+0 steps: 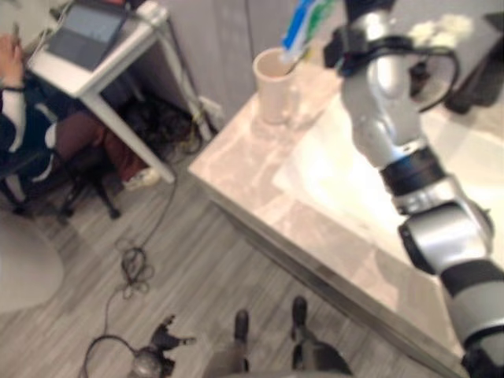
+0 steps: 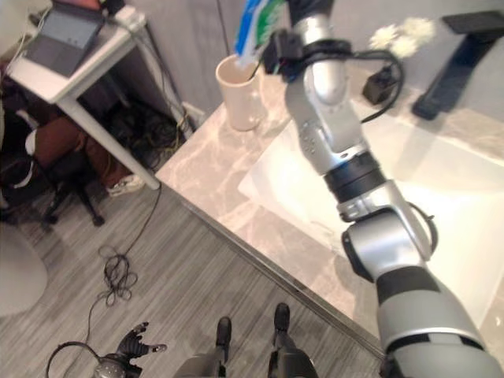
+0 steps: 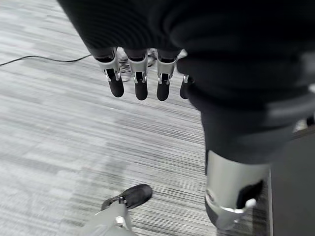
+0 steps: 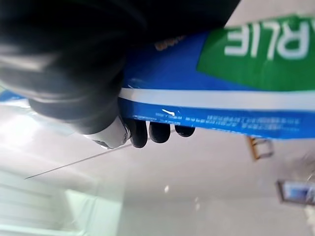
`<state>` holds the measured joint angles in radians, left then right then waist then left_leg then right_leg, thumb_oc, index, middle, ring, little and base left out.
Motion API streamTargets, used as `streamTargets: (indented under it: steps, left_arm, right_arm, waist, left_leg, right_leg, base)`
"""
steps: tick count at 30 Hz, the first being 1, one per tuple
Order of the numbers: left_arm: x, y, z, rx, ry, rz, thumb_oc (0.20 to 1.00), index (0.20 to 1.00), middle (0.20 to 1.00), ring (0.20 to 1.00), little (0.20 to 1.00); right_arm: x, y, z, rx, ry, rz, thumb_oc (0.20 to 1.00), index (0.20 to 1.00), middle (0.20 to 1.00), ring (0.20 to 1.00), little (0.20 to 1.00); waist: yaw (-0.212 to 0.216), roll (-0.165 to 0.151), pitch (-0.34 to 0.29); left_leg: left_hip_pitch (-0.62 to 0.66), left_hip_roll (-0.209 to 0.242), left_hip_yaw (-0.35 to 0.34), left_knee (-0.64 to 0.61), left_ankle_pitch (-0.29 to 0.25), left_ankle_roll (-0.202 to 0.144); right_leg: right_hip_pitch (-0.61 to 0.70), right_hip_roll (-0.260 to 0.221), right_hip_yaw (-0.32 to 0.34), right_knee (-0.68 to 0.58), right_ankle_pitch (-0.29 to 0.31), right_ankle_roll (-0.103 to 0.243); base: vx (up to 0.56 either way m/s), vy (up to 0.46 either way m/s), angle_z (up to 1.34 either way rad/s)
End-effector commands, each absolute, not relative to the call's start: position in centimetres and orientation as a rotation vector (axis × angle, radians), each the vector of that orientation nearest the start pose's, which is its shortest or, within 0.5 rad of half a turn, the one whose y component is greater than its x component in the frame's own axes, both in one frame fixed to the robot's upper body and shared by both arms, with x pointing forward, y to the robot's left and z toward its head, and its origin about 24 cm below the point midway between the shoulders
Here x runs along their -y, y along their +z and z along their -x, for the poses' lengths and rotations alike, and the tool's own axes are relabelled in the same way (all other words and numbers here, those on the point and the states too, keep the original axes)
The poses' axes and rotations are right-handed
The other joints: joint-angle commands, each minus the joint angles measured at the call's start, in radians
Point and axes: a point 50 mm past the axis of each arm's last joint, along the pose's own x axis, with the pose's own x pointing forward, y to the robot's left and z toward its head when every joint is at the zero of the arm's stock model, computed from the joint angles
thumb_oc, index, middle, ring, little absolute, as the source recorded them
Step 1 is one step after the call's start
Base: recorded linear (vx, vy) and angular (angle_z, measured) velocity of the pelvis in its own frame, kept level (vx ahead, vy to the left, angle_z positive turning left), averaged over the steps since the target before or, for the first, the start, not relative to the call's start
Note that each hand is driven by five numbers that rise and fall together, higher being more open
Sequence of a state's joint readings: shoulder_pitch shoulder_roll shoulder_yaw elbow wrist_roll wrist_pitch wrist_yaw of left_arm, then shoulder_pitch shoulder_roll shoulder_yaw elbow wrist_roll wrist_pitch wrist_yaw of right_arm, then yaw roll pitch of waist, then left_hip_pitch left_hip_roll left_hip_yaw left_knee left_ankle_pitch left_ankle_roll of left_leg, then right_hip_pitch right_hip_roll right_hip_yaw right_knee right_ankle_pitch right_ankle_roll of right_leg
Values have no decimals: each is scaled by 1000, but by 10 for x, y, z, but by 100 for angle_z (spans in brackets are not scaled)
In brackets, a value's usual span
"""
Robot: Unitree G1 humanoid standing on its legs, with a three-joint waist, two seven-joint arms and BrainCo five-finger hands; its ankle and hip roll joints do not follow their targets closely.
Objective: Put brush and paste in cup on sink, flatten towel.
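Observation:
A cream cup (image 1: 274, 85) stands on the marble counter (image 1: 236, 157) near its far corner. My right hand (image 2: 309, 9) reaches over it from the right, shut on a blue, green and white toothpaste tube (image 2: 255, 30). The tube hangs tilted, with its lower end at the cup's mouth. In the right wrist view the dark fingertips (image 4: 160, 132) curl round the tube (image 4: 221, 88). My left hand (image 1: 163, 339) hangs low over the floor beside the counter, its fingers (image 3: 140, 83) straight and holding nothing.
A white sink basin (image 2: 441, 181) is set in the counter right of the cup. Behind it are a black faucet (image 2: 461, 55), white flowers (image 2: 402, 31) and a small black object (image 2: 382, 83). A white desk with a laptop (image 1: 94, 39), a seated person (image 1: 16, 102) and floor cables (image 1: 134, 268) lie to the left.

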<state>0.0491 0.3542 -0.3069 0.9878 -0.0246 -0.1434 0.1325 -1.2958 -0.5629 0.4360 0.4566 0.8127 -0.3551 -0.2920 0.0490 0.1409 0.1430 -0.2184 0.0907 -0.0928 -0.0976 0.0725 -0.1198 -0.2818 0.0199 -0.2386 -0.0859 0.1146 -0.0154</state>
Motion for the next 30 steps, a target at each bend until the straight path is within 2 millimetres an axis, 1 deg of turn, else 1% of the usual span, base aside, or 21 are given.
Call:
streamTargets:
  steps: [1,2,5,7,11,12,13,17,19,25,30]
  left_arm:
    - [-272,-119,-146,-850,34,-580,1000,1000,1000,1000,1000]
    - [-272,-119,-147,-850,28,-587,1000,1000,1000,1000,1000]
    - [-271,-119,-147,-848,21,-593,1000,1000,1000,1000,1000]
    - [-274,-117,-148,-843,30,-600,1000,1000,1000,1000,1000]
    - [-278,-115,-148,-832,57,-596,1000,1000,1000,1000,1000]
    - [-277,-115,-149,-830,59,-592,1000,1000,1000,1000,1000]
    - [-272,-116,-149,-825,48,-585,1000,1000,1000,1000,1000]
    - [-271,-116,-151,-821,70,-573,1000,1000,1000,1000,1000]
    - [-271,-115,-154,-811,83,-567,1000,1000,1000,1000,1000]
    - [-268,-114,-159,-796,94,-556,1000,1000,1000,1000,1000]
    - [-269,-113,-159,-798,100,-562,1000,1000,1000,1000,1000]
  right_arm:
    - [130,425,-327,1139,139,-228,200,200,200,200,200]
    - [132,424,-328,1137,122,-225,200,200,200,200,200]
    - [133,424,-328,1140,115,-219,200,200,200,200,200]
    - [138,426,-327,1150,88,-220,200,200,200,200,200]
    - [137,426,-329,1139,76,-223,200,200,200,200,200]
    - [138,425,-330,1139,72,-222,200,200,200,200,200]
    - [138,422,-331,1135,73,-225,200,200,200,200,200]
    - [128,417,-333,1113,105,-208,200,200,200,200,200]
    - [123,416,-332,1117,123,-184,200,200,200,200,200]
    - [110,410,-330,1108,175,-189,200,200,200,200,200]
    - [101,407,-328,1108,220,-184,200,200,200,200,200]
  waist:
    - [-37,-80,14]
    - [-45,-75,16]
    - [-50,-65,19]
    - [-54,-57,27]
    - [-53,-59,35]
    - [-51,-60,34]
    - [-51,-65,37]
    - [-50,-70,42]
    - [-52,-73,46]
    - [-62,-82,50]
    - [-65,-90,53]
  left_leg:
    - [78,-90,123,10,-37,56]
    - [70,-87,140,10,-41,57]
    - [53,-86,156,10,-46,59]
    - [33,-89,173,10,-52,60]
    - [8,-95,175,10,-53,62]
    - [2,-96,179,10,-53,62]
    - [2,-96,181,10,-55,65]
    - [12,-95,183,10,-65,69]
    - [19,-93,186,10,-70,70]
    - [31,-91,185,10,-76,78]
    - [48,-91,191,10,-87,85]
  right_leg:
    - [85,-59,80,-1,-123,42]
    - [82,-61,72,-1,-121,44]
    - [73,-64,65,-1,-119,48]
    - [58,-71,56,-1,-113,52]
    - [28,-74,69,-1,-98,58]
    - [21,-74,73,-1,-95,58]
    - [16,-72,88,-1,-90,59]
    - [25,-67,96,-1,-93,55]
    - [30,-65,101,-1,-94,54]
    - [35,-60,115,-1,-95,49]
    - [41,-56,131,-1,-92,49]
  base:
    - [-21,43,76]
    - [8,30,69]
    - [9,40,45]
    - [15,58,10]
    - [18,52,5]
    - [35,50,-4]
    - [42,35,-10]
    - [22,16,-8]
    - [0,0,0]
    - [6,18,-7]
    - [-6,28,-6]
